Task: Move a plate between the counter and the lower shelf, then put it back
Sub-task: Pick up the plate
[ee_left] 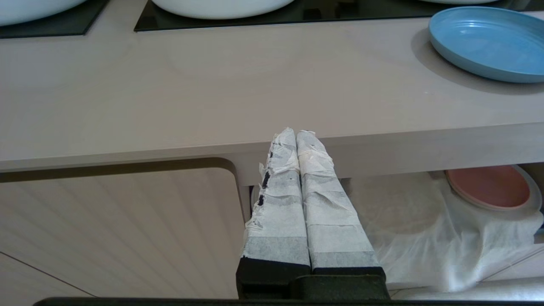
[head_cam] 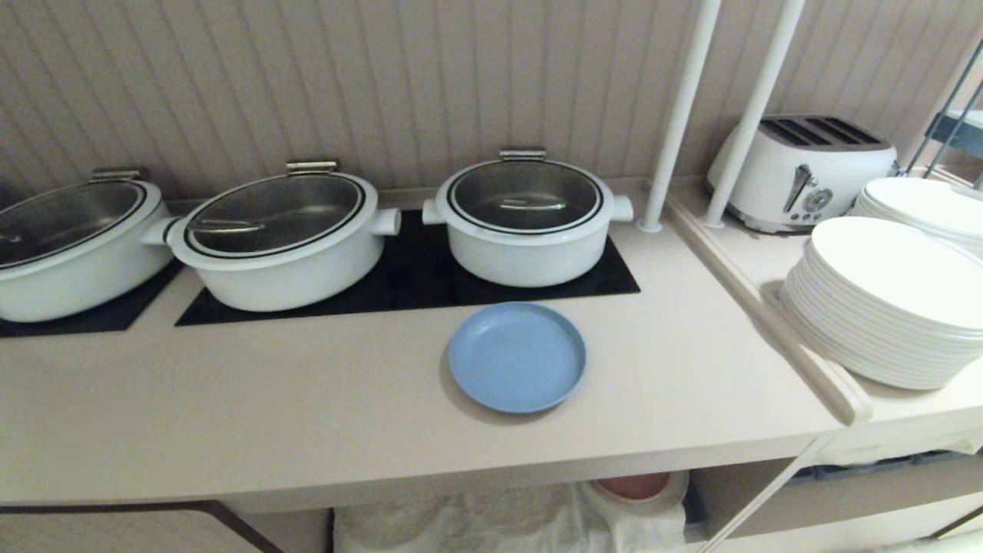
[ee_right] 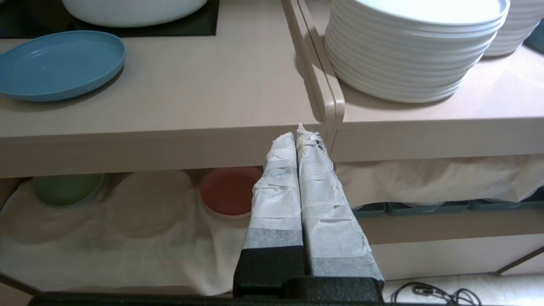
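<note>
1. The counter (head_cam: pixel 307 407) is seen bare along its front; black hob panels (head_cam: pixel 415 280) are set into it and three white pots (head_cam: pixel 526 219) stand on them, toward the wall.
2. The lower shelf (ee_right: pixel 127 229) is seen under the counter edge, its base covered by a wrinkled white cloth (ee_right: pixel 106 255). A green plate (ee_right: pixel 68 189) and a pink plate (ee_right: pixel 229 191) sit on that cloth, with a covered round bump between them.
3. A stack of white plates (head_cam: pixel 891 299) and a toaster (head_cam: pixel 802 173) are placed on the side ledge to the right; neither belongs to the task.
4. The blue plate (head_cam: pixel 517 355) lies flat on the counter, just in front of the hob panel and the rightmost pot, untouched by either gripper.
5. The left gripper (ee_left: pixel 296 136) is held below and in front of the counter edge, well apart from the plate; its fingers (ee_left: pixel 280 195) are pressed together and nothing is held.
6. The right gripper (ee_right: pixel 296 137) is held at the counter's front edge, near the ledge corner; its fingers (ee_right: pixel 323 204) are likewise closed and empty.
7. Progress is judged as none visible: the plate is not yet grasped. Left to do: plate picked up, set down on the lower shelf cloth, then brought back onto the counter.
8. Neither arm is seen in the head view.
</note>
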